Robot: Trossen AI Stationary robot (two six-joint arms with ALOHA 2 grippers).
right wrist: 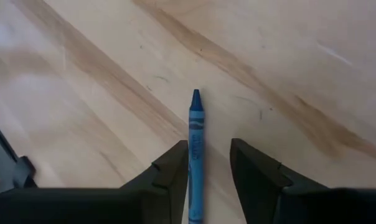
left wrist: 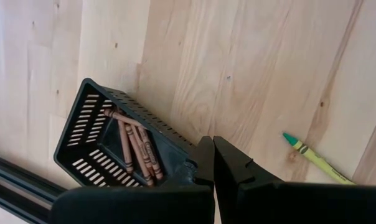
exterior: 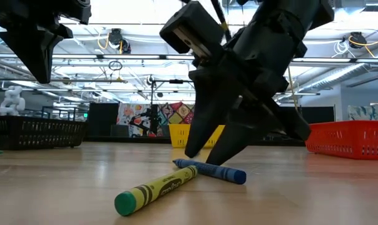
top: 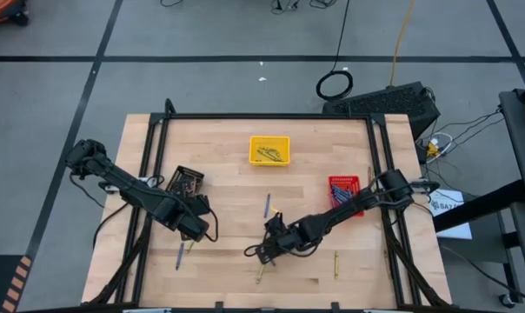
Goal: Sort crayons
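One blue crayon [right wrist: 196, 134] lies between right gripper [right wrist: 210, 163] fingers, apart, mid-frame. Step: pick-up. Next, probably: close, carry to red tray [top: 343, 185]. Left gripper [left wrist: 213, 163] fingers together.

Overhead and table-level views share the table [top: 245, 183]; wrists look close.

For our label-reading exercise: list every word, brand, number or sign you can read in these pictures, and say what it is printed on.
None can be read.
Blue crayon wrapper: print too blurred to read.
Yellow-green crayon wrapper: dark marks, illegible.
Brown crayons in the black tray: print too small.
White sheet beside the table: dark letters, cut off and too small.
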